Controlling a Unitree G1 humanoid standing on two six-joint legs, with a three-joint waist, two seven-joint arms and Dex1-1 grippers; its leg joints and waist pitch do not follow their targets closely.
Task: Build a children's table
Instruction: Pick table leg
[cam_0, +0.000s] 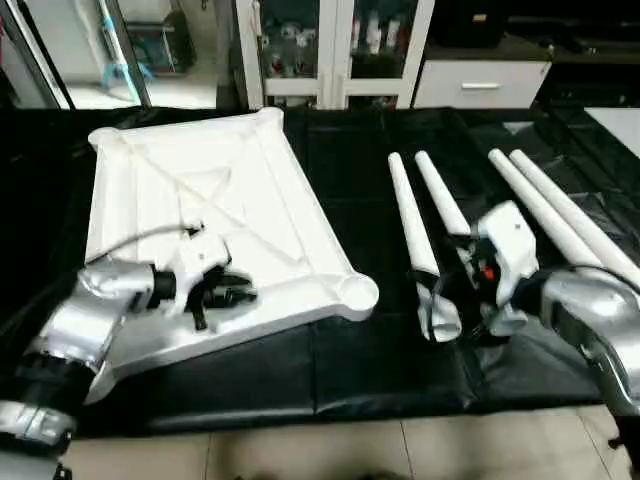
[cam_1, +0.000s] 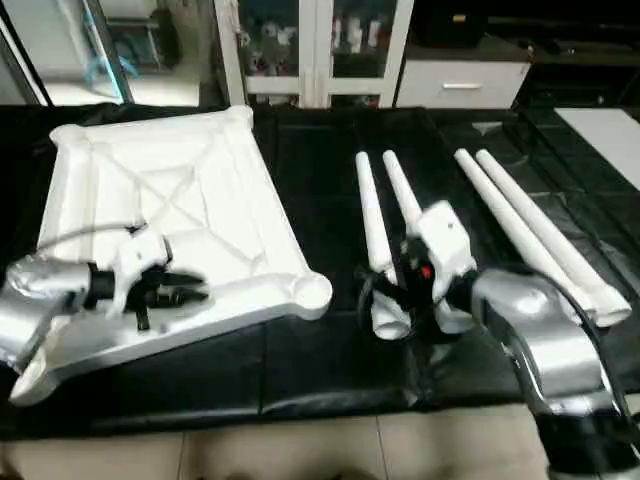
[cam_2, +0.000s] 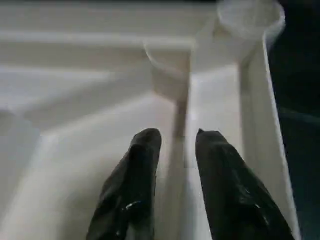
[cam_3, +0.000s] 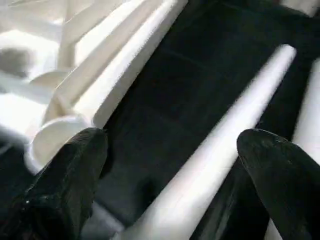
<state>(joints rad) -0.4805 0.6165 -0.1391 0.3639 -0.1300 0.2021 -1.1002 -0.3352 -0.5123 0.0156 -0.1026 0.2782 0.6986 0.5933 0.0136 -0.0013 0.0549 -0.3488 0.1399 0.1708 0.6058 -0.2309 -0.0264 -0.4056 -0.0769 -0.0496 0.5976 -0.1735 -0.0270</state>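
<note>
The children's table top (cam_0: 200, 190) lies upside down on the left of the black cloth, ribbed underside up, with a round corner socket (cam_0: 355, 292) at its near right corner. My left gripper (cam_0: 238, 295) is low over its near edge. In the left wrist view its fingers (cam_2: 145, 165) stand slightly apart, one on each side of a thin rib (cam_2: 182, 120). Several white legs lie on the right, two in the middle (cam_0: 410, 215) and two further right (cam_0: 550, 210). My right gripper (cam_0: 455, 300) is wide open astride the flared near end of the leftmost leg (cam_3: 235, 135).
The black-draped work table (cam_0: 340, 370) ends just before a tiled floor (cam_0: 330, 450). Glass-door cabinets (cam_0: 330, 50) and a white drawer unit (cam_0: 480, 85) stand behind it. A pale panel (cam_0: 620, 120) lies at the far right.
</note>
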